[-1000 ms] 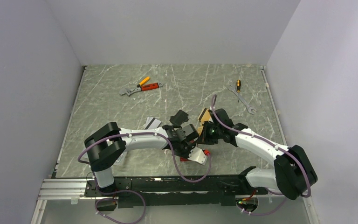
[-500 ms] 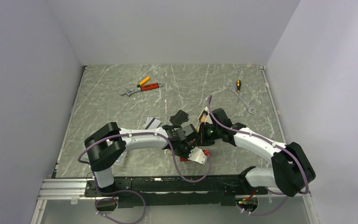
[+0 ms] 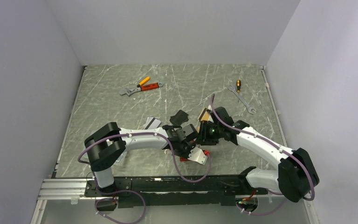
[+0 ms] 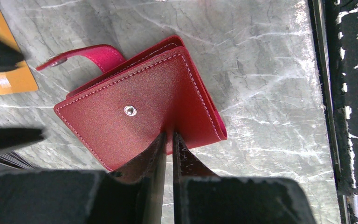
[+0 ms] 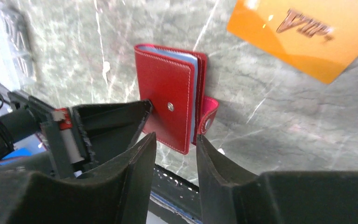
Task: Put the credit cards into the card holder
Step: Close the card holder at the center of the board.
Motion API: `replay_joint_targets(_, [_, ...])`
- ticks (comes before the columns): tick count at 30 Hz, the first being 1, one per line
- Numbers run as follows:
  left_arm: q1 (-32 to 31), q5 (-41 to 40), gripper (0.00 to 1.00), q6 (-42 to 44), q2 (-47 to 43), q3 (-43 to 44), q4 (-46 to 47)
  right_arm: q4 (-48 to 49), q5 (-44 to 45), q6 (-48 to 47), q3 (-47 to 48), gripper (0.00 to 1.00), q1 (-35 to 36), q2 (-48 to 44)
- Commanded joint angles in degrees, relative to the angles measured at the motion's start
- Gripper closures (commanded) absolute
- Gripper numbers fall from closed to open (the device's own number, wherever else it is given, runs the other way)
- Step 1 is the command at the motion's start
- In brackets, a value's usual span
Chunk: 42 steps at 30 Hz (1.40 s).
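Observation:
The red card holder lies on the table with its snap tab loose. Its bluish inner leaves show along one side. My left gripper is shut on the edge of its front cover. My right gripper hovers just over the holder's near corner, open and empty. An orange-gold credit card rests beyond the holder, and the orange card shows by the right wrist in the top view. A silver-white card lies just behind the left arm. From above, both wrists mostly hide the holder.
A black flat rectangle lies just behind the left gripper. Orange-handled pliers and an adjustable wrench sit at the back left; a spanner and a small screwdriver at the back right. Walls enclose the table.
My right gripper's jaws have gone from shut to open, and that arm has shifted slightly. The left gripper keeps its grip on the holder's cover.

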Motion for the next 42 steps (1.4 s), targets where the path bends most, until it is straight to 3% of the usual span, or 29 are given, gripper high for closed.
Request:
replay_joint_targets(1, [-1.0, 3.2, 0.86, 0.5, 1.3, -1.4, -1.3, -9.1, 9.0, -0.1, 6.4, 0.57, -0.2, -1.0])
replay_joint_targets(15, [-1.1, 3.5, 0.86, 0.4, 1.2, -1.1, -1.5, -9.1, 8.9, 0.3, 7.6, 0.53, 0.5, 7.5])
replay_joint_targets(32, [-1.0, 4.1, 0.87, 0.1, 1.1, -0.8, -2.1, -7.4, 10.5, 2.4, 7.4, 0.77, 0.6, 9.0])
replay_joint_targets(39, [-1.0, 4.4, 0.87, 0.1, 1.3, -0.7, -2.4, -6.6, 9.7, 2.9, 6.9, 0.7, 0.7, 9.4])
replay_joint_targets(42, [-1.0, 4.3, 0.88, 0.1, 1.3, -0.8, -2.3, -6.3, 9.7, 3.0, 6.9, 0.72, 0.6, 9.5])
